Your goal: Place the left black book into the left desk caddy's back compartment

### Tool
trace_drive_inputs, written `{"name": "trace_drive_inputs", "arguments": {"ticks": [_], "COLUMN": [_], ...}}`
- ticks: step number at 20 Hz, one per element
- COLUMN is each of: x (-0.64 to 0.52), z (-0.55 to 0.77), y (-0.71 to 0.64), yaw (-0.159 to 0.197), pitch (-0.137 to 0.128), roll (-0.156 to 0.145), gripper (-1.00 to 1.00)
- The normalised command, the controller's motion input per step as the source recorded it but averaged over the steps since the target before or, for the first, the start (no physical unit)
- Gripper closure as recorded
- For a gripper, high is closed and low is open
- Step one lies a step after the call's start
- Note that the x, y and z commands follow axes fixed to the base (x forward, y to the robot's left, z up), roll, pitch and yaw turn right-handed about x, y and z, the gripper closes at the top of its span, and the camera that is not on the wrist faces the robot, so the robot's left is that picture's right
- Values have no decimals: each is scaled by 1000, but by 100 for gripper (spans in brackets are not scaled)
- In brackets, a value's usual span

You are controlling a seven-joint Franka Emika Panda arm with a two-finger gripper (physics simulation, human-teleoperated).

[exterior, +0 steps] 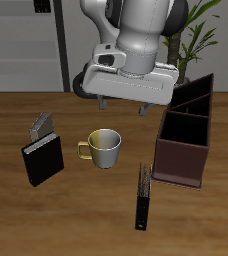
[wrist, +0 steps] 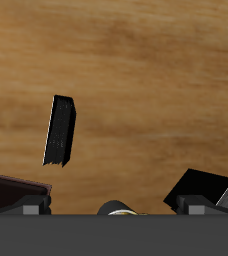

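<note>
The left black book is slim and long, with a speckled grey page edge. It stands on edge near the table's front edge, just in front of the caddy's maroon end face. It also shows in the wrist view. The left desk caddy is a long maroon-brown box with black dividers. Its back compartment is the far end slot. My gripper hangs open and empty above the table, behind the mug and well above and behind the book. Its fingertips show wide apart in the wrist view.
A cream mug with a yellow handle stands under the gripper's front. A squarer black book with a small grey-white book behind it lies on the far side of the mug from the caddy. A plant stands behind the caddy.
</note>
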Motion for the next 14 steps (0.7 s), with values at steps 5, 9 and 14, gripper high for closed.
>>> {"name": "trace_drive_inputs", "arguments": {"ticks": [5, 9, 14], "x": [211, 235, 90], "z": [-74, -335, -301], "y": [215, 99, 43], "yaw": [10, 0, 4], "pitch": [-11, 15, 25], "roll": [0, -9, -1], "gripper": [-100, -100, -100]}}
